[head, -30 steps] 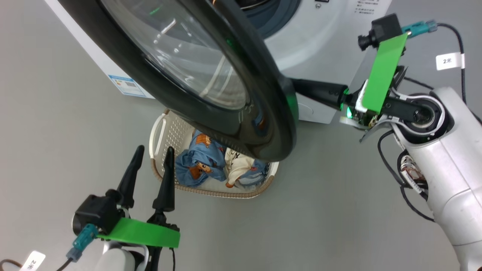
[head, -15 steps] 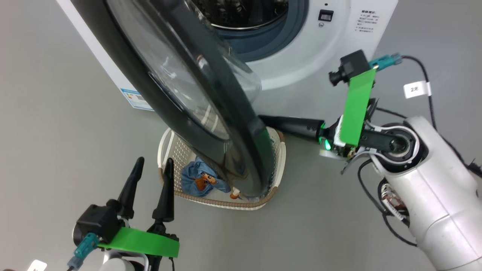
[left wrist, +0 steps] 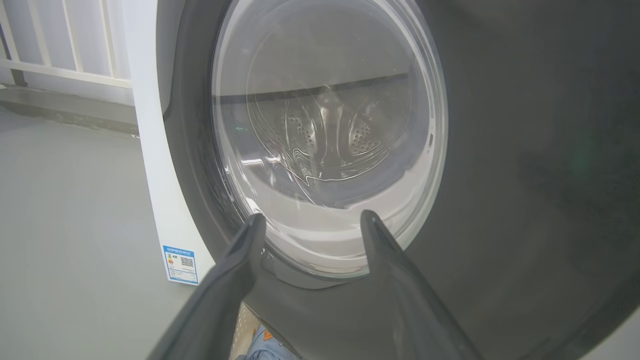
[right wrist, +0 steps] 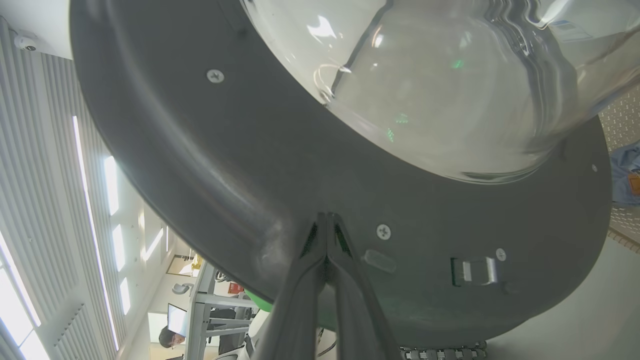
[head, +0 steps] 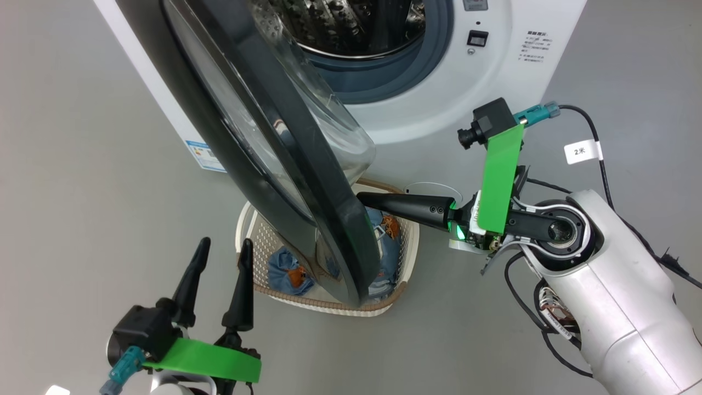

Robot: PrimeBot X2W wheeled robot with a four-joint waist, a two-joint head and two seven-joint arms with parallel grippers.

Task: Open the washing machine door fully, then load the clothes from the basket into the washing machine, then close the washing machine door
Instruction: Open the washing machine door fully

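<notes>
washing machine door (head: 323, 219) angled over basket (head: 307, 302), covering most clothes (head: 285, 272), drum mouth (head: 356, 33) unobstructed behind it

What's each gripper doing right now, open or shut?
Left gripper: open, holding nothing.
Right gripper: shut, holding nothing, tips against the inner side of the door.

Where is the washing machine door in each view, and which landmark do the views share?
Head view: the washing machine door runs edge-on from top left to centre, above the basket.
Left wrist view: its outer face covers centre and right.
Right wrist view: its inner face spans top and middle.
Shared landmark: the blue clothes, lower centre in the head view, bottom edge in the left wrist, right edge in the right wrist.
</notes>
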